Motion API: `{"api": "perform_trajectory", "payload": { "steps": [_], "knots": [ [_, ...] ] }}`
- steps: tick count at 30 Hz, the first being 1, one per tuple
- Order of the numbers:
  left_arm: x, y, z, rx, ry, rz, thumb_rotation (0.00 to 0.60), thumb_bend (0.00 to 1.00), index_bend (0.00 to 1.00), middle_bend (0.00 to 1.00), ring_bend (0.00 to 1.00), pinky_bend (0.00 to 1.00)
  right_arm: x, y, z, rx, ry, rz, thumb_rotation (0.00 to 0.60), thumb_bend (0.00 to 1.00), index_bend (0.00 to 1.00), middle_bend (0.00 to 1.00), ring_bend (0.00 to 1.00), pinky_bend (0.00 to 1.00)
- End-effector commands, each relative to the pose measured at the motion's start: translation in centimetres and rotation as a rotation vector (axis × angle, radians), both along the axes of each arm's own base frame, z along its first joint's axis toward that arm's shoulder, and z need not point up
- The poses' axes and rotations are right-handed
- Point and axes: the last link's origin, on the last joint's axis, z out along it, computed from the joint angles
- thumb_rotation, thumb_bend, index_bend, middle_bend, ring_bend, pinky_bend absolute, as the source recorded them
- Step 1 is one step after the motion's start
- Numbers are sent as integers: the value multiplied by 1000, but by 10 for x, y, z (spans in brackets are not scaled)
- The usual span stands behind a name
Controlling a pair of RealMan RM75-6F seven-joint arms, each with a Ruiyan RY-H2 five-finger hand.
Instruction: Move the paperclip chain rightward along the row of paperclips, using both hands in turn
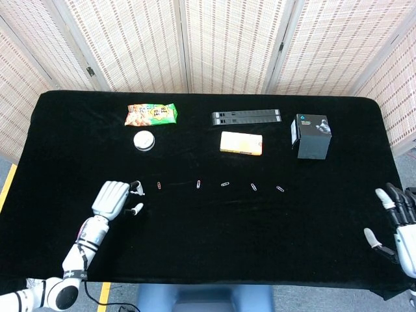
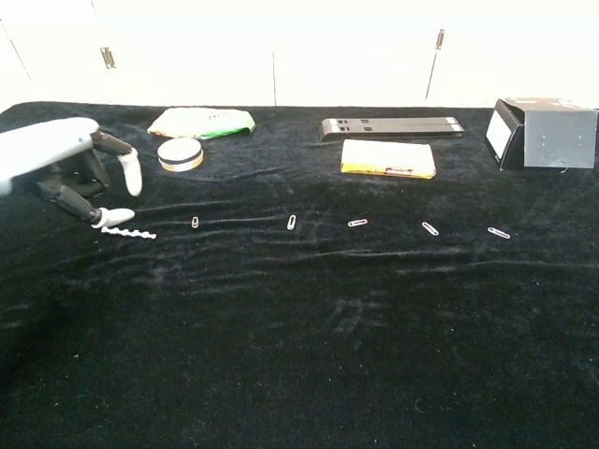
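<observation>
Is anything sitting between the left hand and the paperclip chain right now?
Nothing visible does. The left hand hangs over the left end of the paperclip chain, one fingertip at or very near that end; contact can't be confirmed. The nearest single paperclip lies beyond the chain's right end, not between them.

Head view: taken from high above the near edge, tilted steeply down; the whole black worktop (image 1: pixel 208 247) is framed, with folding screens (image 1: pixel 227 45) at 12 o'clock. Chest view: taken from low at the near edge, facing 12 o'clock at a shallow angle, nearer to the cloth; the screens, washed out white, are seen behind. Shared by both: the paperclip row (image 1: pixel 224 184) (image 2: pixel 357 223), the black box (image 1: pixel 311 135) (image 2: pixel 547 133) at 2 o'clock, and the left hand (image 1: pixel 114 199) (image 2: pixel 65 164).
</observation>
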Motion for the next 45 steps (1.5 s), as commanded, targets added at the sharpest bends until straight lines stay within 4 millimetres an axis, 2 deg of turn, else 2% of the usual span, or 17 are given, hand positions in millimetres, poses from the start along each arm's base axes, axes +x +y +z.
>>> {"api": "perform_trajectory", "payload": {
  "steps": [1,17,30,45],
  "knots": [
    [0,13,-11,-21,-3,19,600,334,529,1000,1000,1000,-4,2,4,-20,-3,-13,600,337,0,0,0,0],
    [-31,43,-32,-40,60,45,600,394,573,1000,1000,1000,-10,1,4,-29,6,-65,600,339,0,0,0,0],
    [-37,49,-41,-58,89,47,600,386,515,1000,1000,1000,-12,-2,3,-24,11,-84,600,338,0,0,0,0],
    [-41,51,-44,-65,109,62,600,385,517,1000,1000,1000,-12,-3,1,-20,16,-86,600,337,0,0,0,0]
  ]
}}
